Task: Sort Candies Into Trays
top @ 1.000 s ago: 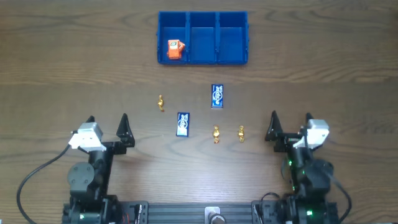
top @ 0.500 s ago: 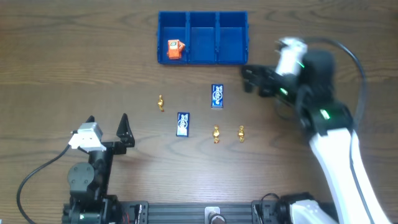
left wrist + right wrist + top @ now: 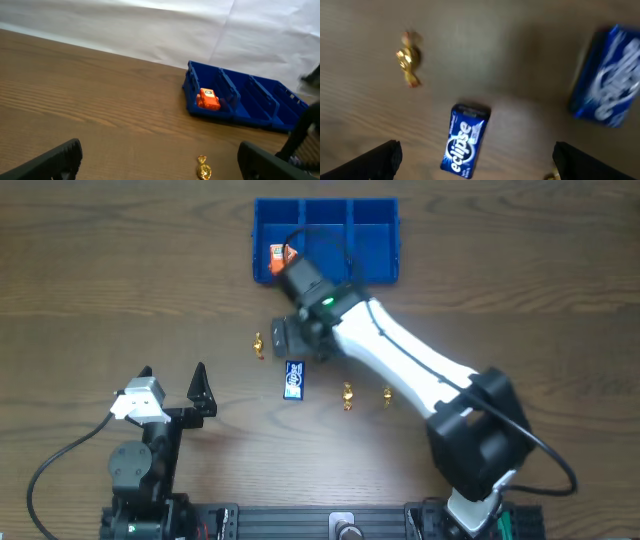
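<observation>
The blue three-compartment tray (image 3: 372,240) stands at the back, an orange candy (image 3: 279,258) in its left compartment. On the table lie two blue mint packs (image 3: 294,380) and three gold-wrapped candies (image 3: 259,345), (image 3: 347,395), (image 3: 387,394). My right gripper (image 3: 296,338) hangs open above the table. Its wrist view shows one mint pack (image 3: 465,141) between its fingers, a second blue pack (image 3: 605,80) and a gold candy (image 3: 409,60). My left gripper (image 3: 172,376) is open and empty near its base, facing the tray (image 3: 240,97), the orange candy (image 3: 207,98) and a gold candy (image 3: 202,167).
The right arm (image 3: 410,370) stretches diagonally across the middle of the table, covering the spot in front of the tray. Bare wood lies to the left and right of the candies. A white wall (image 3: 150,25) rises behind the table.
The right arm rose from its rest at the lower right, passed beside the tray's right end, and swung left over the mint packs. The left arm has not moved.
</observation>
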